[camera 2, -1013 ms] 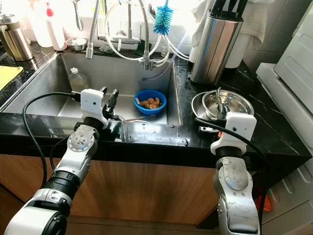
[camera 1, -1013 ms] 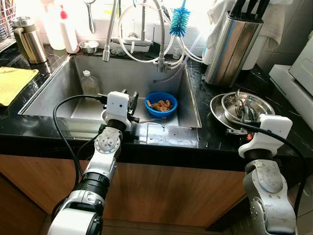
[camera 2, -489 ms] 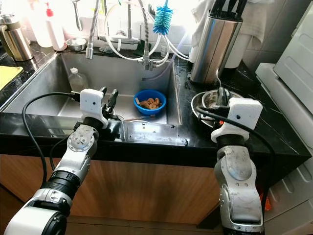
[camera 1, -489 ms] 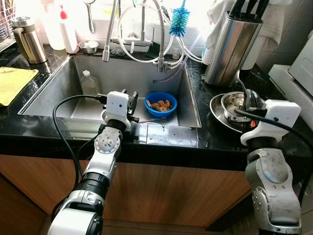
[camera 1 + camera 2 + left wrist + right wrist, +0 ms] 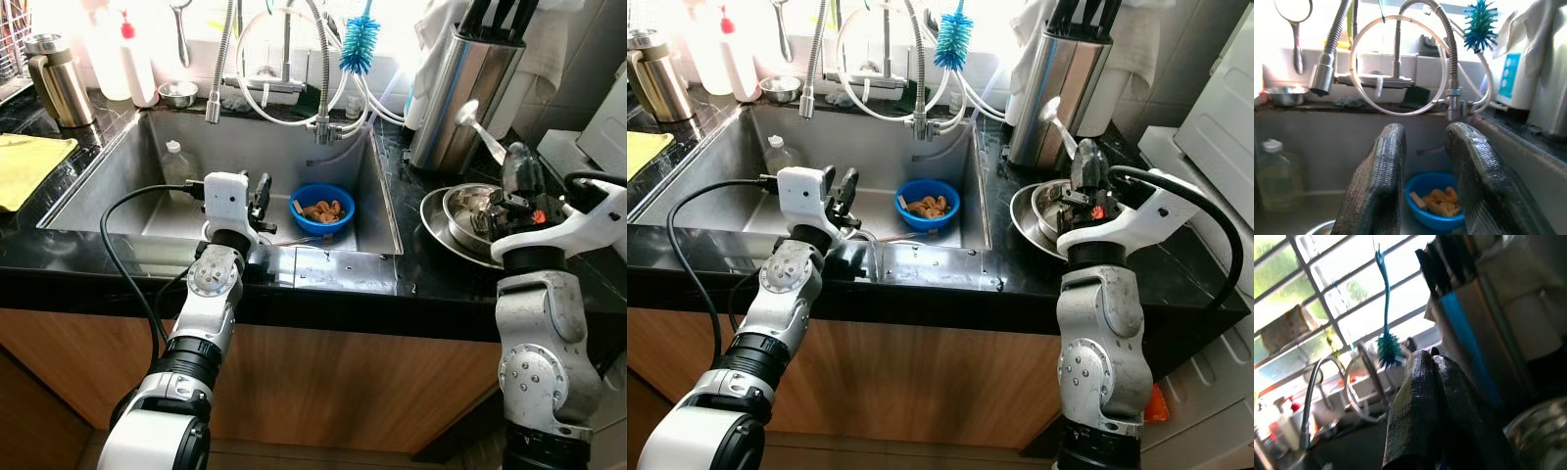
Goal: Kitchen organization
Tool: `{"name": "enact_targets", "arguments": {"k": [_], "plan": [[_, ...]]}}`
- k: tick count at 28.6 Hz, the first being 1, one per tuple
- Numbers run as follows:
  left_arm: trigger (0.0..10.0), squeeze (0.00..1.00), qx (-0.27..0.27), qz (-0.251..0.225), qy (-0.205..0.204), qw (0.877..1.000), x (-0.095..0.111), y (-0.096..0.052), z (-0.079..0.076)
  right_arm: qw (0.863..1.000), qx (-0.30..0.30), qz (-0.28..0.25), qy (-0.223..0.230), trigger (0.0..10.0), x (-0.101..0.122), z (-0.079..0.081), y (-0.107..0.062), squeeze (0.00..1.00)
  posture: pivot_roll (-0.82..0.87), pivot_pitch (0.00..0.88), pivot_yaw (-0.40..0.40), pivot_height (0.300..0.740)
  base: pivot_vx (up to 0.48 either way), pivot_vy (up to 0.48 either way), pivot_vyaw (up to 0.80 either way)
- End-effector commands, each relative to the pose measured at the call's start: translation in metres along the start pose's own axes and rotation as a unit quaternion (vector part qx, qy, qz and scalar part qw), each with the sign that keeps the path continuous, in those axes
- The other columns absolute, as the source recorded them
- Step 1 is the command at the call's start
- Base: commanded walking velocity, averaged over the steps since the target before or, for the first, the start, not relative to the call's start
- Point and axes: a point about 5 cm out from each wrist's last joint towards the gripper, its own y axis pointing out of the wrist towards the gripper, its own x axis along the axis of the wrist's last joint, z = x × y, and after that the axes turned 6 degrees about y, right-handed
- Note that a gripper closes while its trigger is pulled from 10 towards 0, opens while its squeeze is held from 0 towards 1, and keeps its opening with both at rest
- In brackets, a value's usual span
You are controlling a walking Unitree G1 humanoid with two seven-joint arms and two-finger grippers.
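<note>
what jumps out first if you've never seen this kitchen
The right gripper is raised over the steel bowls on the black counter right of the sink, shut on a metal spoon that sticks up toward the knife block. In the sink sits a blue bowl of food scraps, with the left gripper open at the sink's front edge.

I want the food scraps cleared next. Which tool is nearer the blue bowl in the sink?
Left. The left tool hovers over the sink's front edge, just beside the blue bowl. The right tool is over the steel bowls on the counter, holding up a spoon.
</note>
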Motion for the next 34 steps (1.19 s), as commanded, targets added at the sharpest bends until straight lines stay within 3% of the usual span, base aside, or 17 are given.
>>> {"name": "enact_targets", "arguments": {"k": [1,7,12,18,23,27,34], "plan": [[10.0,0.00,-0.035,0.000,-0.038,0.999,0.007,0.007,-0.012,0.999,0.011,0.031,0.018,10.0,-0.011,-0.001,-0.001,0.00,0.11,0.004,-0.105,0.740,0.000,0.000,0.00],[10.0,0.00,-0.044,0.021,-0.105,0.993,0.006,0.009,-0.016,0.996,0.045,0.049,0.059,10.0,-0.019,0.004,-0.002,0.00,0.12,0.000,-0.108,0.740,0.000,0.000,0.00],[10.0,0.00,-0.091,0.033,-0.172,0.980,0.012,0.012,-0.026,0.991,0.069,0.052,0.106,10.0,-0.024,0.005,-0.003,0.00,0.11,0.000,-0.101,0.740,0.000,0.000,0.00],[10.0,0.00,-0.092,0.036,-0.208,0.973,0.015,0.014,-0.028,0.987,0.082,0.045,0.134,10.0,-0.024,0.008,-0.005,0.00,0.11,0.000,-0.098,0.740,0.000,0.000,0.00],[10.0,0.00,-0.102,0.034,-0.286,0.952,0.024,0.015,-0.033,0.977,0.108,0.031,0.181,10.0,-0.020,0.008,-0.013,0.00,0.11,0.002,-0.098,0.740,0.000,0.000,0.00],[10.0,0.00,-0.114,0.033,-0.292,0.949,0.027,0.015,-0.036,0.971,0.114,0.016,0.208,10.0,-0.017,0.007,-0.014,0.00,0.11,0.004,-0.102,0.740,0.000,0.000,0.00],[10.0,0.00,-0.133,0.032,-0.343,0.929,0.037,0.014,-0.043,0.955,0.141,-0.002,0.261,10.0,-0.014,0.010,-0.020,0.00,0.11,0.008,-0.103,0.740,0.000,0.000,0.00]]}}
